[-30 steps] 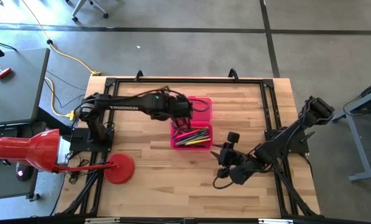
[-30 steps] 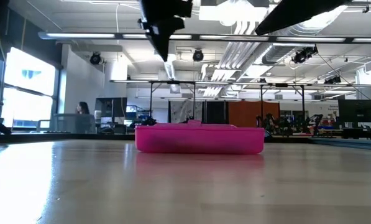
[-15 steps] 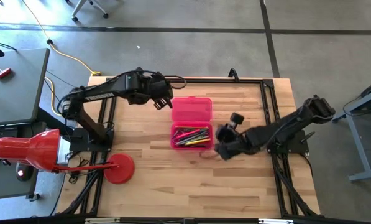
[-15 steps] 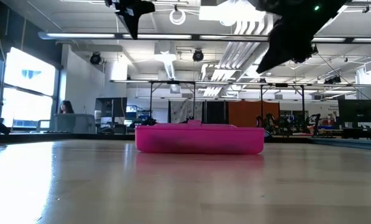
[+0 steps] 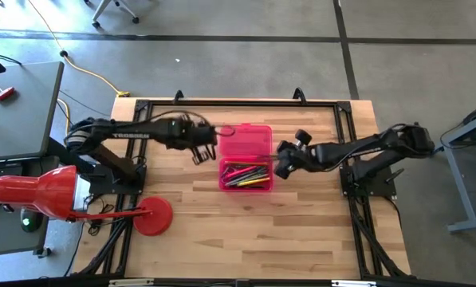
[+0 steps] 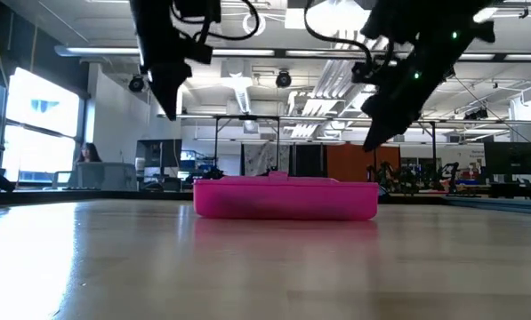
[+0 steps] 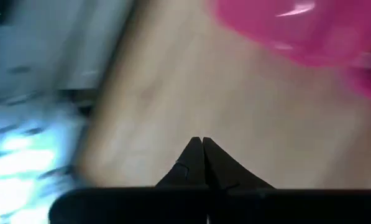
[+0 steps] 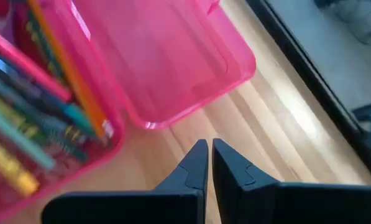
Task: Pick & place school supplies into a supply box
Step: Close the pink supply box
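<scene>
The supply box point(image 5: 245, 158) lies open at the table's middle. Its lid point(image 5: 246, 140) is flat on the far side, and its tray point(image 5: 245, 174) holds the school supplies point(image 8: 33, 115), several pens and pencils. My left gripper point(image 5: 199, 152) hangs shut just left of the box, above the table point(image 6: 169, 111), holding nothing. My right gripper point(image 5: 281, 167) hangs shut just right of the box point(image 6: 369, 142), also holding nothing. In the right wrist view its shut fingertips point(image 8: 209, 144) point at bare wood beside the lid's corner point(image 8: 149, 123).
A red round disc point(image 5: 152, 216) stands at the table's near left, joined to a red object point(image 5: 34, 195) beyond the left edge. Black frame rails point(image 5: 238, 103) run along the far, left and right edges. Bare wood point(image 5: 245, 239) lies on the near side of the box.
My left gripper has gone from above the box toward the table's far left, then come down beside the box's left side. My right gripper has swung from the near right toward the far edge, up to the box's right side, and come lower. The box has stayed put.
</scene>
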You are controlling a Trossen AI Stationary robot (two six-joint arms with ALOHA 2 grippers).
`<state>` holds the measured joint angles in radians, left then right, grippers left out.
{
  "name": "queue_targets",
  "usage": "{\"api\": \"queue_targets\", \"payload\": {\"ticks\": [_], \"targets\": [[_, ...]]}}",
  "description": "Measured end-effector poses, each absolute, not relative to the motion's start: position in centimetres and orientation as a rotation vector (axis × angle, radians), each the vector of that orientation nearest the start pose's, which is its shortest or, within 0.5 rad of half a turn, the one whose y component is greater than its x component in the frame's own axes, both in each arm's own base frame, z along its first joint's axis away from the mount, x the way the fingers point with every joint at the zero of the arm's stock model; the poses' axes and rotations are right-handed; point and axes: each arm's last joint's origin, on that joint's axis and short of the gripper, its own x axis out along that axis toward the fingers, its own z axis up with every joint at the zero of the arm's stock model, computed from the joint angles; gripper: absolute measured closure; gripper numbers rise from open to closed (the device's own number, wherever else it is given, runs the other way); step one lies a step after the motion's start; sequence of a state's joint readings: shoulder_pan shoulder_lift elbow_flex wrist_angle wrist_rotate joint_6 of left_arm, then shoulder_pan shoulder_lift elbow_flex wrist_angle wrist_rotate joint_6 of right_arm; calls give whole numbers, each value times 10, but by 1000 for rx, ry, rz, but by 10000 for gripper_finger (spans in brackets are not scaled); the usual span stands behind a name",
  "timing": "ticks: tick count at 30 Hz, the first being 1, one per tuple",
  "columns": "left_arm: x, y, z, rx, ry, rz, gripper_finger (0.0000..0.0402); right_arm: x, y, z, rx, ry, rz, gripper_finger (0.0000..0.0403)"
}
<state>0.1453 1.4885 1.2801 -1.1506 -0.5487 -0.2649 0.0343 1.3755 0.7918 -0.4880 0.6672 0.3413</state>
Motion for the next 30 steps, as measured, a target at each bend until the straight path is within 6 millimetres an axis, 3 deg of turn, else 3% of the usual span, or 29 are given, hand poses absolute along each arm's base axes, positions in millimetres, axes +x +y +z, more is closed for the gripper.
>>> {"api": "queue_targets", "payload": {"ticks": [6,11,18,24,30], "targets": [[273,23,233,-134,1031,332,392,228,-48,169,142,711,-672,403],[290,-13,205,-181,780,29,386,207,-84,148,380,545,-657,403],[299,-41,181,-205,800,-30,392,199,-119,141,467,449,-683,402],[308,-44,149,-248,879,49,382,220,-147,133,468,492,-686,402],[310,-44,142,-264,894,71,392,239,-173,116,479,595,-709,402]]}}
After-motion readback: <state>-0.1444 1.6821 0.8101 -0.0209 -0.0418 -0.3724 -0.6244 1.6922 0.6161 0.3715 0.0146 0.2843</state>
